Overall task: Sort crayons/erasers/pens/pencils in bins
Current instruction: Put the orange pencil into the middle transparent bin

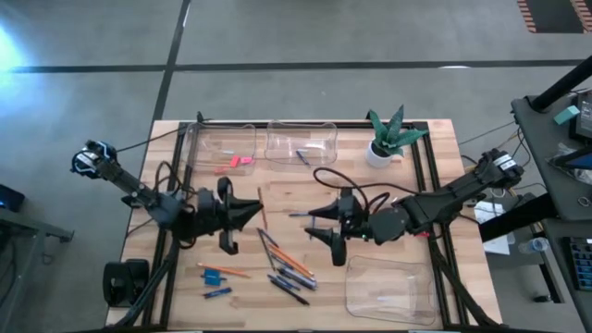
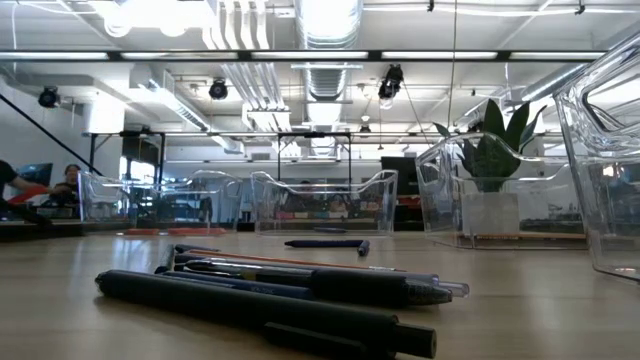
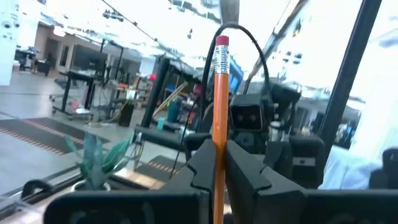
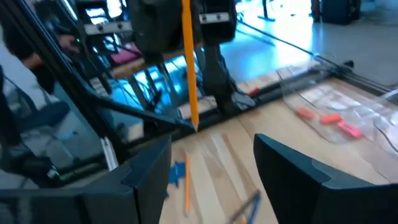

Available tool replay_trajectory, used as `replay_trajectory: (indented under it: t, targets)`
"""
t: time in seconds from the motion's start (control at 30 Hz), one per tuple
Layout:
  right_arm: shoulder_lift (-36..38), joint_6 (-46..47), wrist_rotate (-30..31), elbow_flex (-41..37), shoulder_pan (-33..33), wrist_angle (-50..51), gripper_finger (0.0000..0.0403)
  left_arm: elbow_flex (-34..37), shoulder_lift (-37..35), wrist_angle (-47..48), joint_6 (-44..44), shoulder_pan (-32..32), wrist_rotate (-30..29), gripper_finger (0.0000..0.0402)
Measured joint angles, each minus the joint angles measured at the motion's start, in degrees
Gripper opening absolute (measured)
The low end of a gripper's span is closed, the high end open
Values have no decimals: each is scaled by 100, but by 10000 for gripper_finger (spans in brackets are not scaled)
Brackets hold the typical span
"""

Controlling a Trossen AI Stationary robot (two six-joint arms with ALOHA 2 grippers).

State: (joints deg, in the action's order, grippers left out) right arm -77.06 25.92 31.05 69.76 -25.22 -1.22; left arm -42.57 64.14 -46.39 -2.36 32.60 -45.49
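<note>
My left gripper (image 1: 257, 211) is shut on an orange pencil (image 3: 219, 99) above the table's middle. The pencil stands upright with its pink eraser end (image 3: 221, 42) on top and its tip (image 4: 194, 127) pointing down. My right gripper (image 1: 313, 225) faces it from the right, open and empty, with its fingers (image 4: 149, 177) partly spread. Several pens, pencils and crayons lie in a pile (image 1: 287, 264) on the table's near middle. Pink erasers (image 1: 239, 162) lie in the far-left bin (image 1: 220, 146). My left gripper pinches the pencil's shaft (image 3: 217, 140) between its two fingers, around the middle of its length. The fingers come in level from the table's left and lie across the pencil. The pencil is upright and lifted clear of the table.
A second clear bin (image 1: 301, 141) stands at the far middle and another (image 1: 388, 289) at the near right. A potted plant (image 1: 387, 139) stands far right. A blue eraser (image 1: 213, 276) and a crayon (image 1: 218, 291) lie near left. A dark pen (image 1: 298, 215) lies by my right gripper.
</note>
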Motion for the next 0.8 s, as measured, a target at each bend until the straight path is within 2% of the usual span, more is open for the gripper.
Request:
replay_trajectory:
  t: [0.17,0.33,0.53,0.63,0.8]
  targets:
    - [-1,-228,-129,0,11,-507,258,0,81,-255,-19,-13,4,6]
    - [-1,-333,-168,0,95,-875,277,-9,387,-922,-20,-80,105,6]
    - [-157,-344,-182,4,193,-1213,269,-275,777,-1013,-24,-153,170,6]
    - [-376,-345,-483,18,238,-1344,263,-416,898,-1009,92,-172,187,6]
    - [-718,-617,-695,480,283,-1256,261,-463,930,-1019,89,-201,185,6]
